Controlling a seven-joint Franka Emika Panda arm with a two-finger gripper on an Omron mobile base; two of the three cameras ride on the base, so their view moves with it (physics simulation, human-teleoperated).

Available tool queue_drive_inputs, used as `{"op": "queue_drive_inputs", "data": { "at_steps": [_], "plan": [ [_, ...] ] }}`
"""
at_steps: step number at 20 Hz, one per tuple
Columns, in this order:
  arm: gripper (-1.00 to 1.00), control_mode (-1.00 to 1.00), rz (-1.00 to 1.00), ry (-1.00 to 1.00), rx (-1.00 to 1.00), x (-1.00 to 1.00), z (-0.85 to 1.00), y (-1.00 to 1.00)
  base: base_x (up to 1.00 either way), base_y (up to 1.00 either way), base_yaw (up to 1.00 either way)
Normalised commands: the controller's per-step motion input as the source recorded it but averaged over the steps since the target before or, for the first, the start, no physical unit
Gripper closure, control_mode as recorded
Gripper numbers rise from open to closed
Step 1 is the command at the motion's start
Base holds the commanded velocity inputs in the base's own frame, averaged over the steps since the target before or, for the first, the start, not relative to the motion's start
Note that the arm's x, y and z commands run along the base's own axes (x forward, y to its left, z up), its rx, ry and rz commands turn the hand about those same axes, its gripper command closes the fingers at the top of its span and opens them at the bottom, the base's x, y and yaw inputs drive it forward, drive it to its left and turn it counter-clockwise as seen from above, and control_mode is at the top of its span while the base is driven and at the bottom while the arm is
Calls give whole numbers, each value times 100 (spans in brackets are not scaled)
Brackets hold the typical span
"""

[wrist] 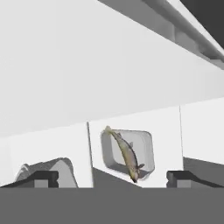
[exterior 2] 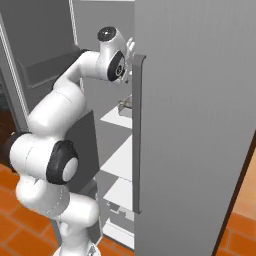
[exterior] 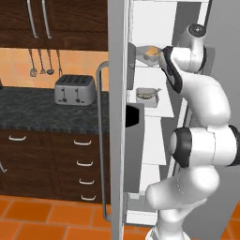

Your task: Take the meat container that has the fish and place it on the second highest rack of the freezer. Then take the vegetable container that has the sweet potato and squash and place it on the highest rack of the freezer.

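Inside the freezer (exterior: 154, 28), one fish (wrist: 125, 154) in one tray (wrist: 146, 146), one vegetable container (exterior: 151, 54) above, jaws spread apart.

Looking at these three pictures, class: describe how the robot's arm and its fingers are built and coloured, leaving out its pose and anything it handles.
The arm is made of glossy white, rounded, bulging segments joined by dark, nearly black bands at the joints. A round dark cap with a paler centre sits on the top joint. No cables or markings show. In the hand view the gripper ends in two small, dark, blocky fingers.
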Motion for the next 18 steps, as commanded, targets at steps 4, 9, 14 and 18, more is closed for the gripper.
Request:
{"op": "queue_drive_inputs", "data": {
  "at_steps": [4,9,14,18],
  "plan": [
    [-100,-100,-4,-53,0,-100,2,0,0,0,0],
    [-100,-100,0,-32,2,-100,0,-10,0,0,0],
    [-100,-100,0,-16,2,-100,0,-4,0,0,0],
    [-100,-100,0,-11,0,-100,-10,0,0,0,0]
  ]
}}
